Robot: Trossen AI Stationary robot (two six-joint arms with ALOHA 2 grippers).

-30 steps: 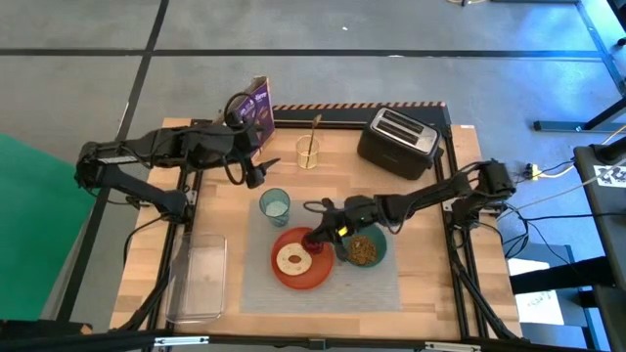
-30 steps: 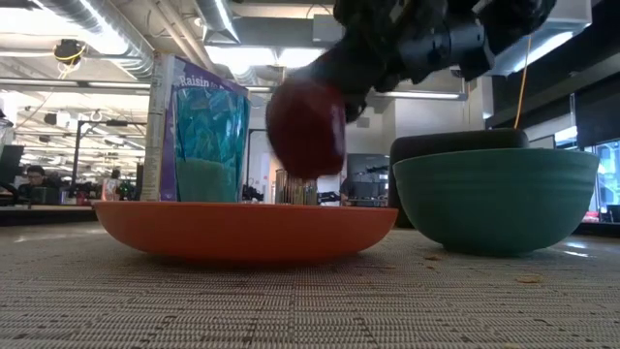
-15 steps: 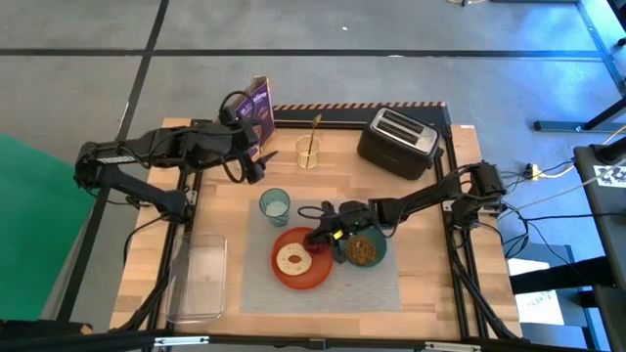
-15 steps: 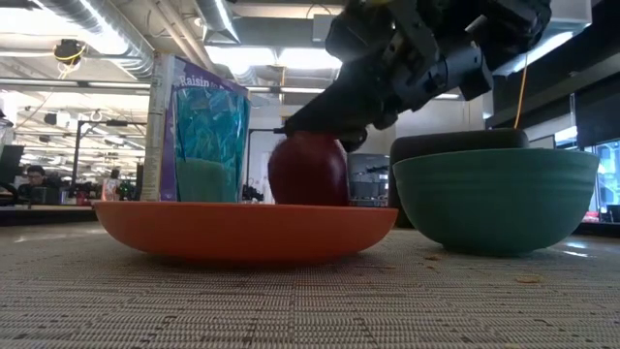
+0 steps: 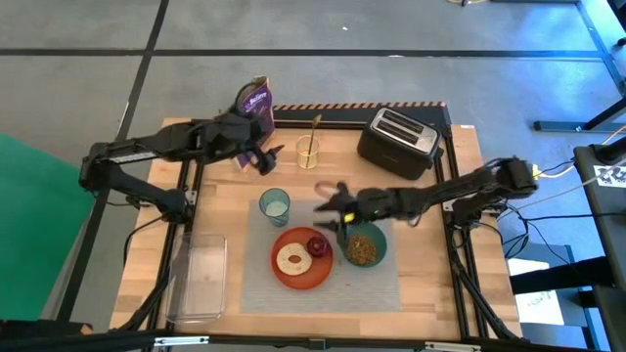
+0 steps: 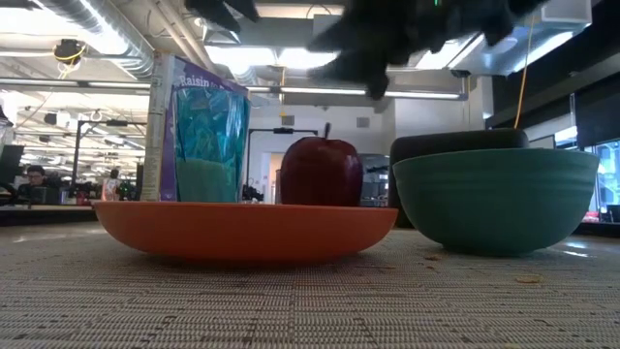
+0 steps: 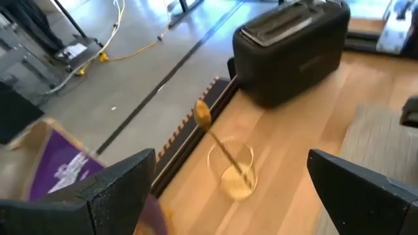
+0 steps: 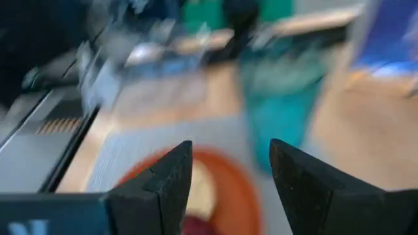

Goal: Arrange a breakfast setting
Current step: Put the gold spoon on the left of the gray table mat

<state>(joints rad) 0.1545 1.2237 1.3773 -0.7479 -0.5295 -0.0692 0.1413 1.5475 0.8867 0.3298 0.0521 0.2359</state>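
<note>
Overhead, a grey rectangular woven placemat (image 5: 323, 269) lies on the wooden table (image 5: 430, 264) and carries a round orange plate (image 5: 290, 278), a smaller teal bowl (image 5: 380, 249) holding brown cereal (image 5: 362, 250), and, at its far left corner, a pale blue ribbed cup (image 5: 275, 205). A bagel (image 5: 291, 260) and a red apple-like fruit (image 5: 319, 245) rest on the plate; in the low view the fruit (image 6: 321, 172) stands upright and free of any gripper. The right gripper (image 5: 328, 202) hangs above the mat just beyond the plate, its fingers (image 8: 153, 186) half open, still opening, and empty. The left gripper (image 5: 271, 156) sits near the purple cereal box (image 5: 254, 101), its fingers (image 7: 117, 186) wide apart and also empty, aimed at a clear glass (image 7: 232, 168) in which a gold spoon (image 7: 219, 140) leans, with the black toaster (image 7: 290, 46) behind it. The spoon appears to be the one item not yet on the mat, so fetching it is probably the step in hand. To do it well, the left gripper should descend over the exposed upper handle, close across its narrow width, and lift along the spoon's lean so that the glass is neither dragged nor tipped; the right arm should keep clear of the fruit.
</note>
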